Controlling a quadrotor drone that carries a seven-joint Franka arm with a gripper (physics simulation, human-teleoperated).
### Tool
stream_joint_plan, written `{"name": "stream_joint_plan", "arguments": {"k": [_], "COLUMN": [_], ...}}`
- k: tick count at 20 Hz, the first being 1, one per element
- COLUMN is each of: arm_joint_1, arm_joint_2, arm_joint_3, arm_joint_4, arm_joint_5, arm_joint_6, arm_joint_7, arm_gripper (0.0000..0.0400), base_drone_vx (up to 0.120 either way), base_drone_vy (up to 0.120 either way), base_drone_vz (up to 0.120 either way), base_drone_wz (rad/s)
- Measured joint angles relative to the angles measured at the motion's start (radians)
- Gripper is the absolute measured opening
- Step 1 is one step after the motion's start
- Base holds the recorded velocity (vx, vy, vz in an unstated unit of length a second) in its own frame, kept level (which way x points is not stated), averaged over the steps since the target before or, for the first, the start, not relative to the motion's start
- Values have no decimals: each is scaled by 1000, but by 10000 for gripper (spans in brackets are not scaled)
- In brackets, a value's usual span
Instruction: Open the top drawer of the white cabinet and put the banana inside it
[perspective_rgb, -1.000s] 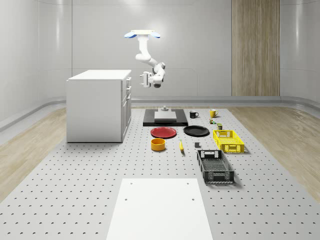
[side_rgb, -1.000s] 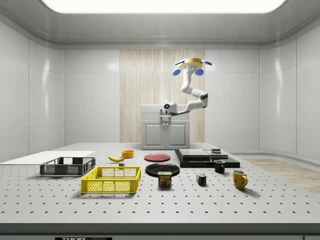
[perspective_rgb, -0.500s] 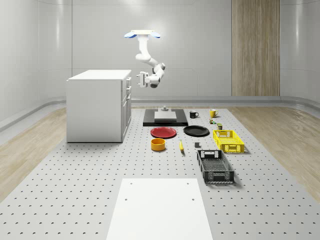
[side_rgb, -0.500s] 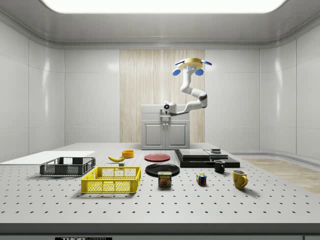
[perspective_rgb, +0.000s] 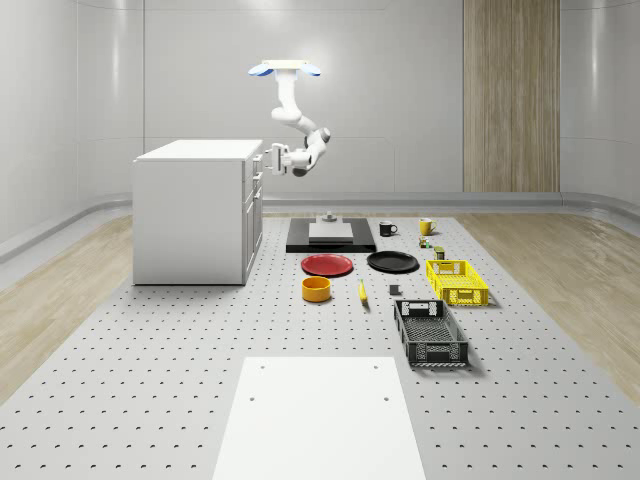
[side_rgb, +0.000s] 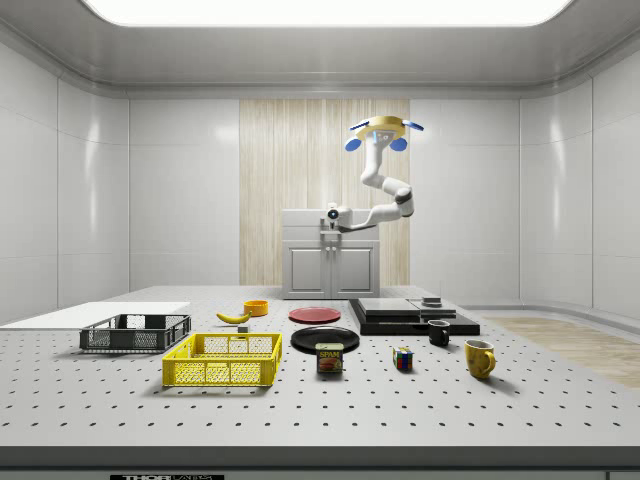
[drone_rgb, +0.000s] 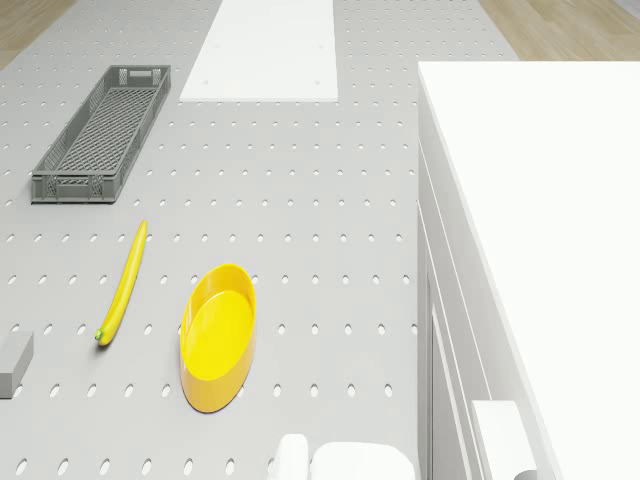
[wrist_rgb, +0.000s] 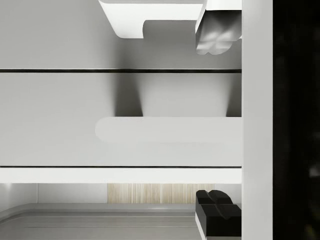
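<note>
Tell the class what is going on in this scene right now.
A flying drone hovers beside the white cabinet, its arm bent down so the gripper sits at the cabinet's top drawer front. In the wrist view the drawer handle lies straight ahead between the fingers, and the drawer looks shut. The banana lies on the table next to a yellow bowl, not yet picked up.

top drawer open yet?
Shut. The top drawer front sits flush with the cabinet face; the gripper is at its handle, fingers apart.
</note>
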Motion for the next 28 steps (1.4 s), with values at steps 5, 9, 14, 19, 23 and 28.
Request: {"name": "stream_joint_plan", "arguments": {"k": [5,9,14,19,23,28], "arm_joint_1": [18,30,39,38,35,28], "arm_joint_2": [17,32,49,60,68,79], "arm_joint_3": [35,60,84,97,106,109], "arm_joint_4": [-11,-17,-20,-21,-21,-23], "arm_joint_5": [44,77,111,129,143,154], "arm_joint_6": [38,64,85,89,90,85], "arm_joint_7": [-18,-33,-48,-57,-64,-96], "arm_gripper": [400,400,400,400,257,159], "base_drone_vx": [0,0,0,0,0,0], "base_drone_vy": [0,0,0,0,0,0], "base_drone_vz": [0,0,0,0,0,0], "base_drone_wz": [0,0,0,0,0,0]}}
